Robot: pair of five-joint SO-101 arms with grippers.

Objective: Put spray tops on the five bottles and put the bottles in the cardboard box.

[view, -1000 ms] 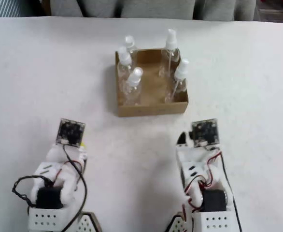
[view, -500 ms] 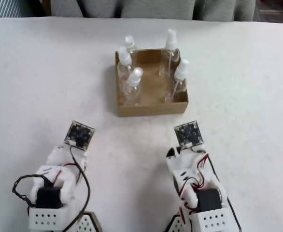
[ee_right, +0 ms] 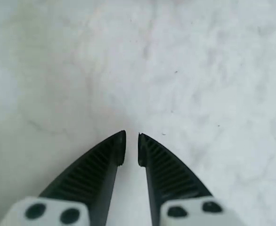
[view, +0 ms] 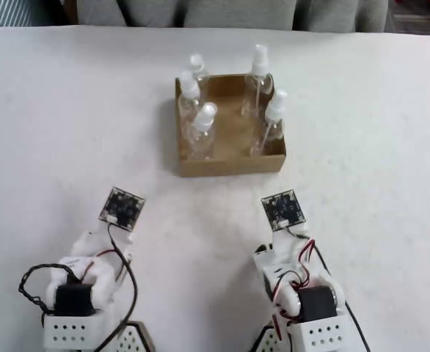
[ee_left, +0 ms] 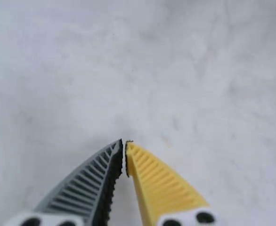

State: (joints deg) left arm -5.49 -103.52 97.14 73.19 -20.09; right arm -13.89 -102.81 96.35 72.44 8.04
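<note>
Done: five capped bottles [view: 200, 130] in box [view: 233, 164], ahead of claws.
Remaining: seemingly nothing.
Left claw [ee_left: 125, 147], right claw [ee_right: 132, 143]: closed, empty.

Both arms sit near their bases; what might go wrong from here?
1. The back-left bottle stands right at the box's rear wall; I cannot tell if it is inside, so the job may be unfinished.
2. The other bottles stand upright and close together; nudging the box might topple them.
</note>
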